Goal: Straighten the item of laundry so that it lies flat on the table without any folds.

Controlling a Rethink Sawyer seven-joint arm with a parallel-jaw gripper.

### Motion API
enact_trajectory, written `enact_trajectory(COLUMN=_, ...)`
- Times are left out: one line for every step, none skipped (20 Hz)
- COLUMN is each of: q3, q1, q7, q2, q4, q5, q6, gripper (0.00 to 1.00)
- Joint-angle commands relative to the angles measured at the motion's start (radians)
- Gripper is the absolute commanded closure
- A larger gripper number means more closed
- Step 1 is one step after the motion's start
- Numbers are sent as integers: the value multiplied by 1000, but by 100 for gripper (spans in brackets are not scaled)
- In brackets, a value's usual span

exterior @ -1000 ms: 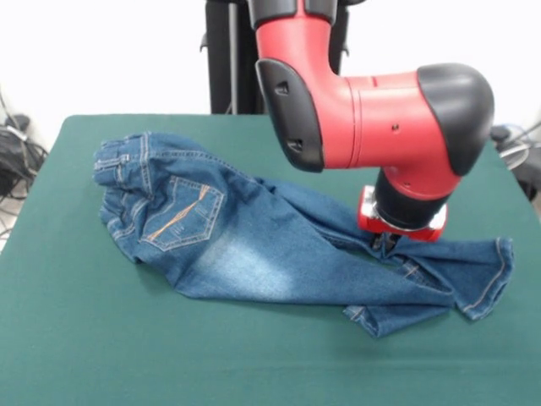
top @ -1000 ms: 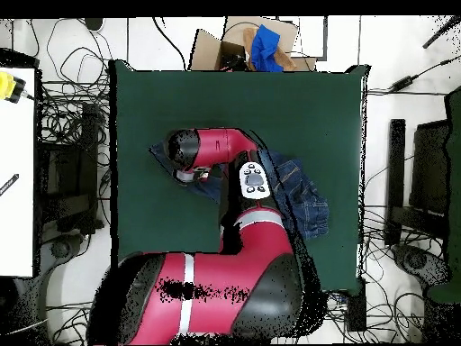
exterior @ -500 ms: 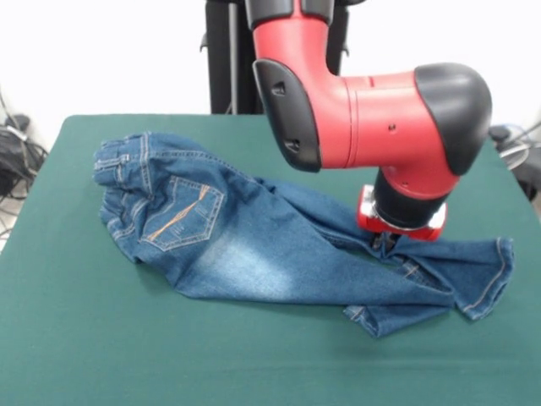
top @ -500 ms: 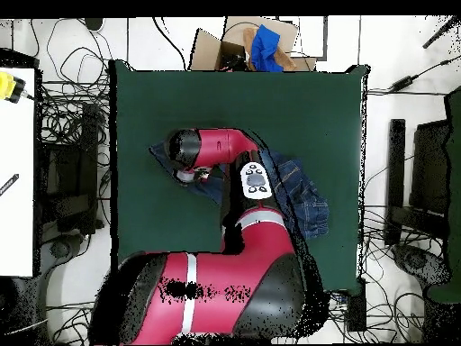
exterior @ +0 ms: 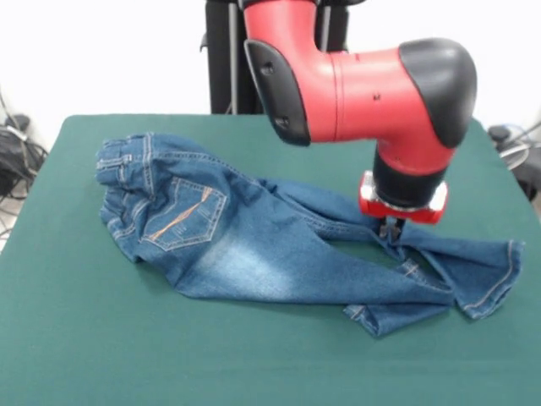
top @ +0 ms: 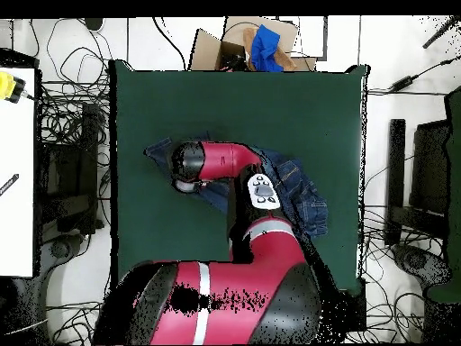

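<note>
The item of laundry [exterior: 245, 241], a small pair of blue jeans, lies crumpled on the green table [exterior: 76, 338]. Its waistband is at the left and its legs run right in the front view. An orange-stitched back pocket [exterior: 182, 216] faces up. My gripper [exterior: 390, 230] is shut on a fold of the upper leg, which rises to it in a small peak. The lower leg lies folded beneath, and the cuffs [exterior: 494, 283] curl at the right. In the overhead view the arm hides the gripper; the laundry [top: 302, 194] shows beside the arm, a leg end [top: 160, 150] poking out.
A cardboard box with a blue cloth [top: 261, 43] stands beyond the table's far edge [top: 234, 65] in the overhead view. Cables cover the floor all round. A white bench [top: 16, 162] is at the left and dark equipment [top: 423, 180] at the right.
My gripper has risen a little and shifted toward the robot's side with the leg in its grip. The upper leg is drawn tauter and its cuff has slid slightly right in the front view.
</note>
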Motion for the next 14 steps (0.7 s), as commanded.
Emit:
enact_trajectory(q3=112, q1=22, q7=208, q2=-128, q4=336, q5=120, q6=-117, gripper=100)
enact_trajectory(q3=109, q1=33, q7=214, q2=-129, q4=345, q5=132, q6=-130, gripper=100)
enact_trajectory(q3=107, q1=41, q7=217, q2=-125, q4=351, q5=138, q6=-146, gripper=100)
enact_trajectory(q3=107, q1=46, q7=220, q2=-118, q4=361, q5=146, q6=-171, gripper=100)
enact_trajectory(q3=108, q1=50, q7=219, q2=-112, q4=373, q5=152, q6=-196, gripper=100)
enact_trajectory(q3=111, q1=52, q7=217, q2=-105, q4=382, q5=159, q6=-216, gripper=100)
enact_trajectory(q3=117, q1=51, q7=215, q2=-102, q4=397, q5=168, q6=-236, gripper=100)
enact_trajectory(q3=120, q1=54, q7=212, q2=-99, q4=406, q5=174, q6=-251, gripper=100)
enact_trajectory(q3=119, q1=60, q7=214, q2=-100, q4=412, q5=180, q6=-262, gripper=100)
enact_trajectory(q3=108, q1=77, q7=222, q2=-104, q4=414, q5=181, q6=-277, gripper=100)
enact_trajectory(q3=105, q1=89, q7=235, q2=-106, q4=420, q5=192, q6=-289, gripper=100)
enact_trajectory(q3=98, q1=103, q7=244, q2=-112, q4=424, q5=202, q6=-292, gripper=100)
enact_trajectory(q3=90, q1=120, q7=254, q2=-120, q4=426, q5=214, q6=-291, gripper=100)
enact_trajectory(q3=86, q1=133, q7=263, q2=-130, q4=429, q5=227, q6=-286, gripper=100)
